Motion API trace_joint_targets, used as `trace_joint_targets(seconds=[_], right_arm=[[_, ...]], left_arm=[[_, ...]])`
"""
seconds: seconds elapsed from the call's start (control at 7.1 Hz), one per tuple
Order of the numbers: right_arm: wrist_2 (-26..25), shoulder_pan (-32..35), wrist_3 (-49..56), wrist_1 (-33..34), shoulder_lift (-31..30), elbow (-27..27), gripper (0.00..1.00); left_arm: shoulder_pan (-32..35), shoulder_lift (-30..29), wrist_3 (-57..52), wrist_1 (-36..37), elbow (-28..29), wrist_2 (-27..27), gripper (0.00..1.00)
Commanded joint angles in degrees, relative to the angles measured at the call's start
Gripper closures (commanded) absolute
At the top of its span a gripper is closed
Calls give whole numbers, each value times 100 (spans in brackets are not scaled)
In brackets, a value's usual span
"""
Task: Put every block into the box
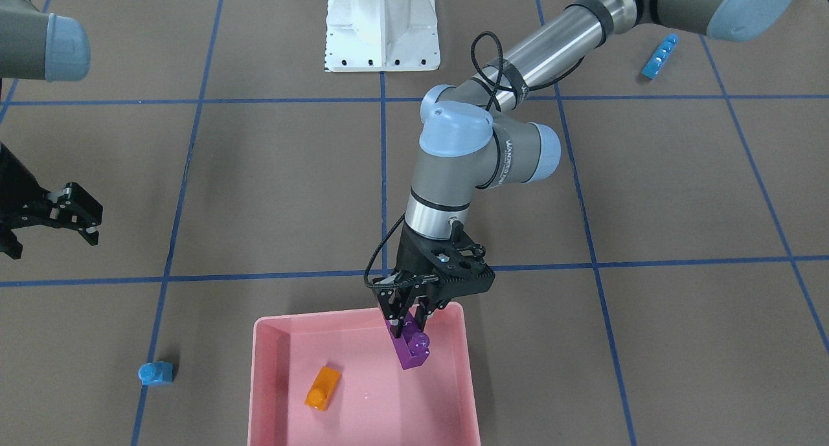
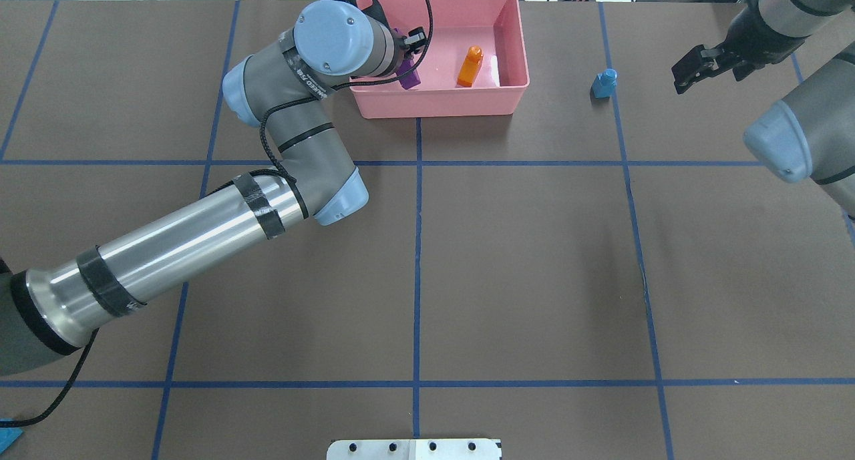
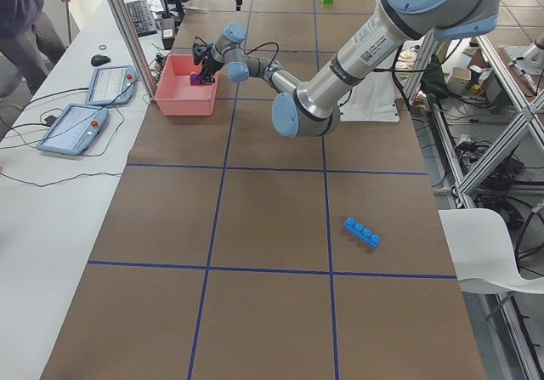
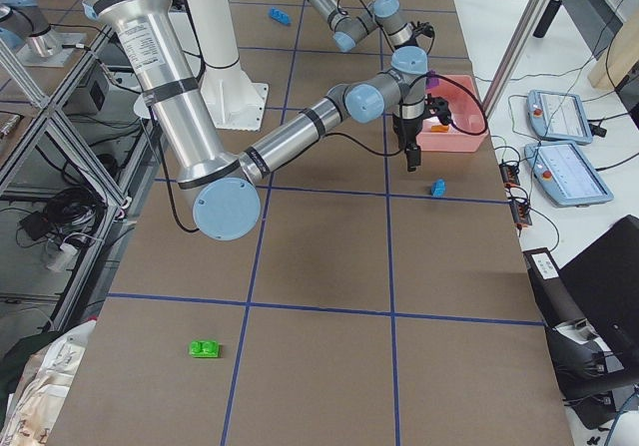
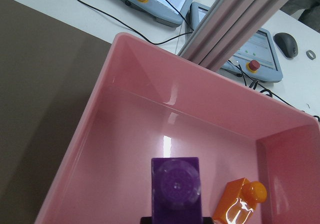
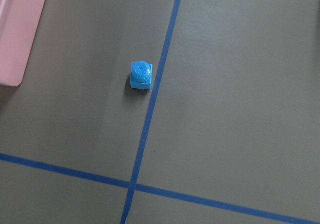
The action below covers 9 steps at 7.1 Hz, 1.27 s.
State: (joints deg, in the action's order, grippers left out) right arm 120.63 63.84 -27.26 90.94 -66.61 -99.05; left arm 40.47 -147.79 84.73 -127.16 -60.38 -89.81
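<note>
1. Front view: the left gripper (image 1: 406, 323) is clamped on the purple block (image 1: 414, 352), which hangs tilted inside the box (image 1: 264, 368), apart from the orange block (image 1: 322, 388).
2. Overhead: the right gripper (image 2: 689, 69) seems open and empty, near the small blue block (image 2: 604, 84).
3. Left wrist: bare floor lies under purple, so the gripper should lower a little and then open, keeping clear of orange.

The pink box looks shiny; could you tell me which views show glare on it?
Left wrist view: white highlights on the box floor and far wall, a gleam on the orange block; overhead view: a white patch on the floor beside that block; front-facing view: only faint specks.
</note>
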Motion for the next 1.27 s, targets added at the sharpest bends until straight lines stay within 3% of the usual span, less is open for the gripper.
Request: trace_joint_targets(seconds=[0.0,0.56,0.7,0.99,1.13], right_arm=[[4,6,-8,-331,314,596,0],[4,-3,-8,-331,333,658,0],[-5,-11,-8,-357,368,746,0],[-5,-20,-16,-725,421,1088,0],[-5,-20,-25,-805,551,1298,0]], left_arm=[[48,-171,17,85,114,25,85],[242,-242,53,385,376,25,85],[225,-233,-8,376,613,16,69],[76,-233,-228,367,589,16,0],[58,-215,-403,385,476,-19,0]])
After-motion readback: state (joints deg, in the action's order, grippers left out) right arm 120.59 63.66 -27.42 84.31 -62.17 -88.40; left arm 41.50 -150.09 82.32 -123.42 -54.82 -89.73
